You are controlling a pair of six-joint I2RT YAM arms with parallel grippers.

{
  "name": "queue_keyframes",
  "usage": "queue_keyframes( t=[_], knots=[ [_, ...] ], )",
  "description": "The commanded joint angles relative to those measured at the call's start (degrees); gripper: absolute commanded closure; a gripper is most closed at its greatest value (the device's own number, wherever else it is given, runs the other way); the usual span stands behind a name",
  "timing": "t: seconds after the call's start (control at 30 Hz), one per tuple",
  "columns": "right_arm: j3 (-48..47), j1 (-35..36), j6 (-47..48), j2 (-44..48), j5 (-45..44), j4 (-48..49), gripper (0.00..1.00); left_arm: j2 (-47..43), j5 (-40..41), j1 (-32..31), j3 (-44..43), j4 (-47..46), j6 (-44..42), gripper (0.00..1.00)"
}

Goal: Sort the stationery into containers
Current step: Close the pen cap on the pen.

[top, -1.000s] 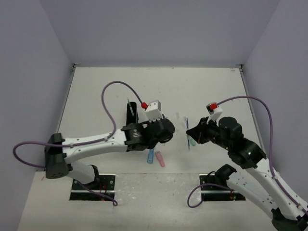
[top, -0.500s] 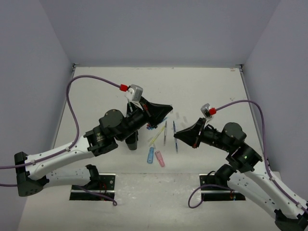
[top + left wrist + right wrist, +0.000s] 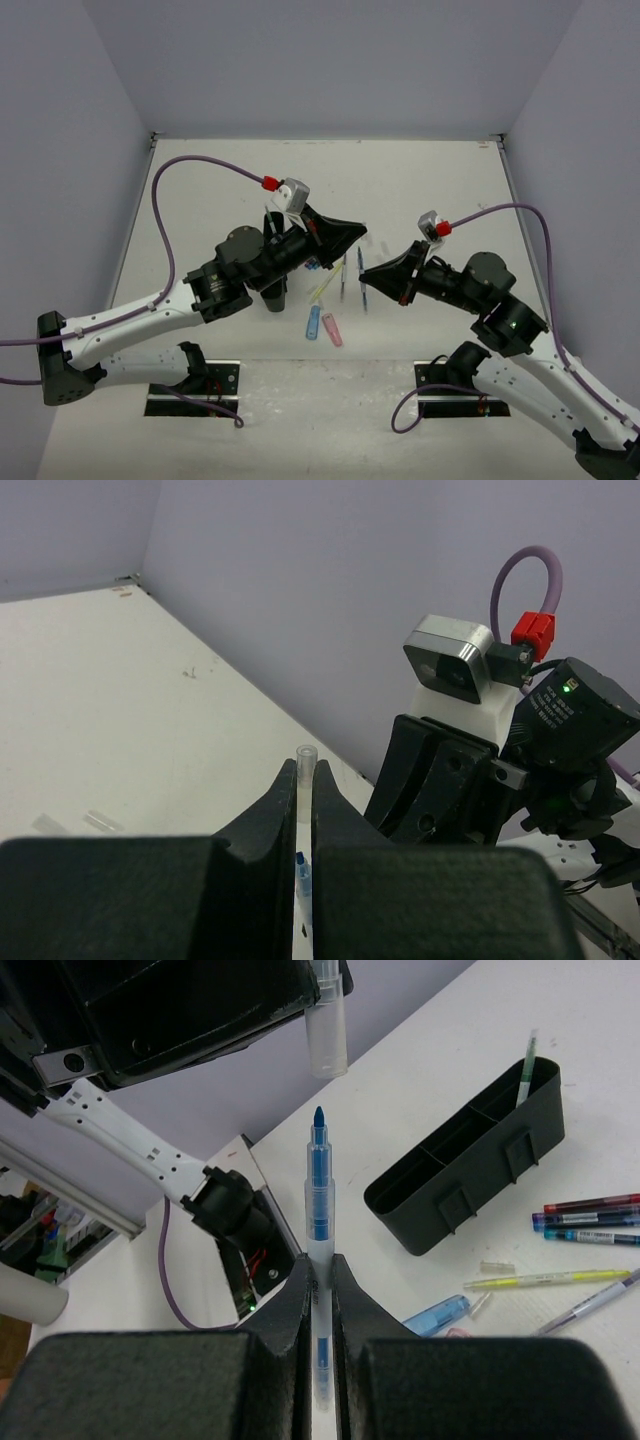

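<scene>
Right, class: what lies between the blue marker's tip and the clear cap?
Nothing: the right wrist view shows a bare gap between blue marker and clear cap.

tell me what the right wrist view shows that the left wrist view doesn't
Only the right wrist view: the black organiser with one pen standing in its end compartment, loose pens on the table beside it, and the uncapped blue marker clamped in the right fingers.
Only the left wrist view: the right arm's wrist camera, facing it.
Both: the clear cap pinched in the left fingers, plus the table.
</scene>
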State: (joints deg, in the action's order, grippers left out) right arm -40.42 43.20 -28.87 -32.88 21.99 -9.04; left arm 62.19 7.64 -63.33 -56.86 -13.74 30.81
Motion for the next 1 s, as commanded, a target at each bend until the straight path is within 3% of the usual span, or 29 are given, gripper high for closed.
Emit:
queue_keyframes(
  t=[0.0,0.4,0.97],
  knots=[
    [-2.11,0.31,1.18,1.52,-2.2,0.61,1.0,-0.02,-0.06,0.54,-0.31,-3.05,-1.2,1.0],
    [-3.06,0.31,0.9,1.21,-5.0,-0.72,1.0,1.55,-2.87,0.66,0.11,-4.13,0.47,1.0],
    [-2.68,0.31,1.7,0.02,-4.91,-2.3,1.0,0.92,0.16,0.66,0.48,-4.36,1.01,1.0]
  ],
)
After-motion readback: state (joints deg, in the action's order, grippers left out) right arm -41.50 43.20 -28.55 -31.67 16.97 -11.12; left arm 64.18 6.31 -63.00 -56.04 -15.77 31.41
